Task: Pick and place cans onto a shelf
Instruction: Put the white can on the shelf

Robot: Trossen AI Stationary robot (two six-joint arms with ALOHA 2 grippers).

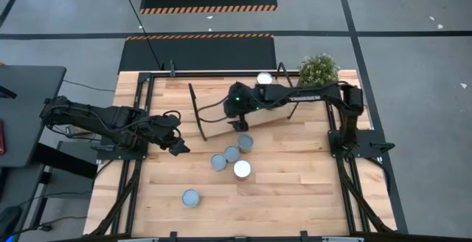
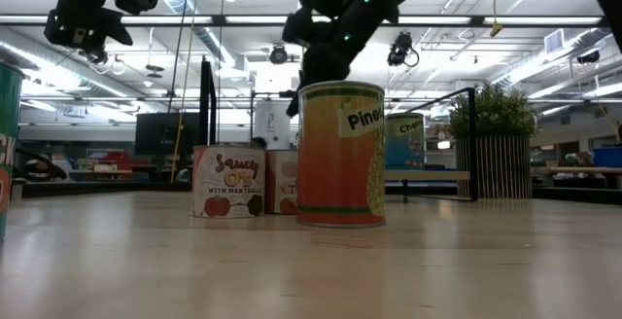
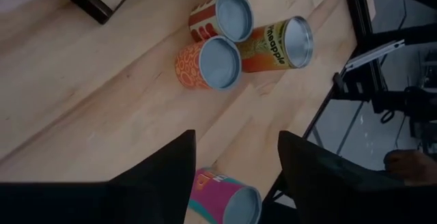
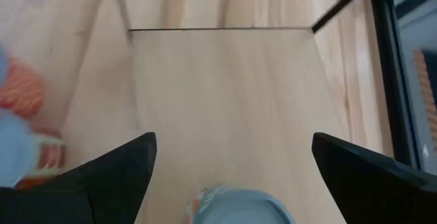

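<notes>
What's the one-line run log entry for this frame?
left gripper: open, empty, left of can cluster | right gripper: open, empty, over shelf edge | one can behind right arm

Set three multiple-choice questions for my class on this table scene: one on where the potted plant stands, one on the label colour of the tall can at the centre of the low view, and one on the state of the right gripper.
1. Where does the potted plant stand?
A. At a corner of the table on the right arm's side
B. In the middle, among the tins
C. At a corner on the left arm's side

2. What is the main label colour of the can at the centre of the low view?
A. Blue
B. Orange
C. Black

3. The right gripper, over the shelf, is:
A. Shut on a tin
B. Shut and empty
C. Open

Answers:
1 A: the high view shows it at the corner near the right arm's base.
2 B: most of its side is orange.
3 C: its wrist view shows the fingers wide apart.
</notes>
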